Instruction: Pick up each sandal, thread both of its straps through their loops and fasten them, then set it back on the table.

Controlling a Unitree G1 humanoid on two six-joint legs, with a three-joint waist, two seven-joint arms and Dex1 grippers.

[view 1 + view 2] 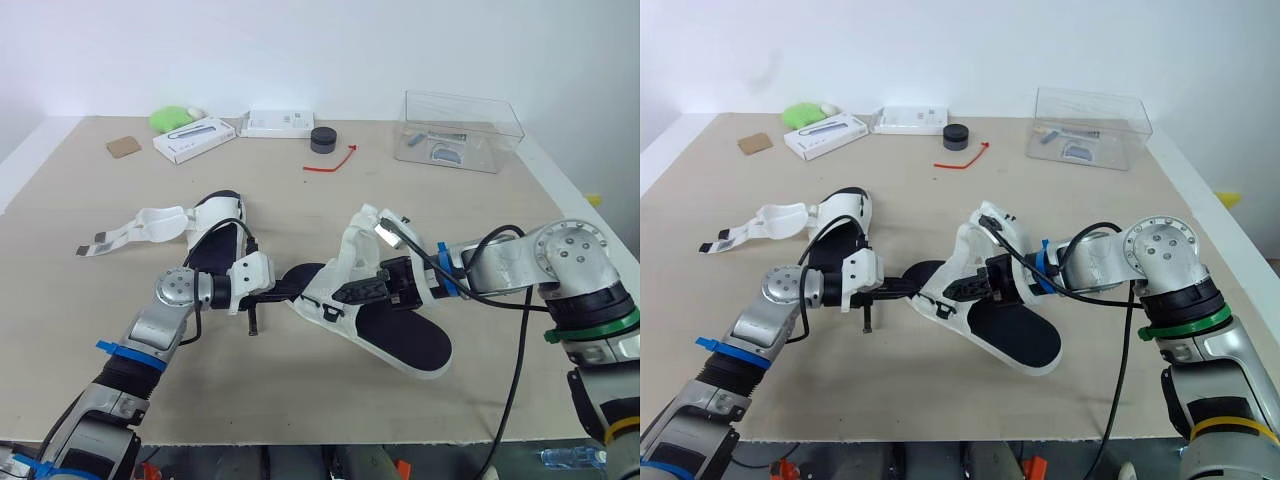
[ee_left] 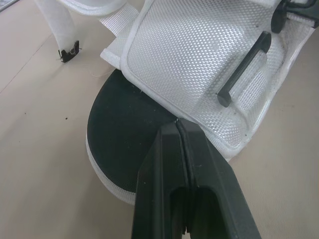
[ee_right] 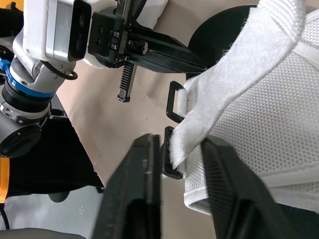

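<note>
One white mesh sandal with a black insole [image 1: 400, 335] lies in the middle of the table, and both grippers are on it. My right gripper [image 3: 182, 149] is partly open around the end of its white strap [image 3: 234, 64], right beside a black loop [image 3: 175, 102]. My left gripper [image 2: 178, 124] is shut, and its tips press against the edge of the mesh upper [image 2: 199, 59] above the toe end of the insole. A second sandal [image 1: 215, 235] lies to the left with its straps [image 1: 135, 228] undone and spread across the table.
Along the far edge stand a clear plastic box [image 1: 460, 130], two white boxes [image 1: 195, 138] [image 1: 280, 123], a black round cap [image 1: 323, 139], a red tie [image 1: 335, 163], a green object [image 1: 172, 118] and a brown card [image 1: 123, 147].
</note>
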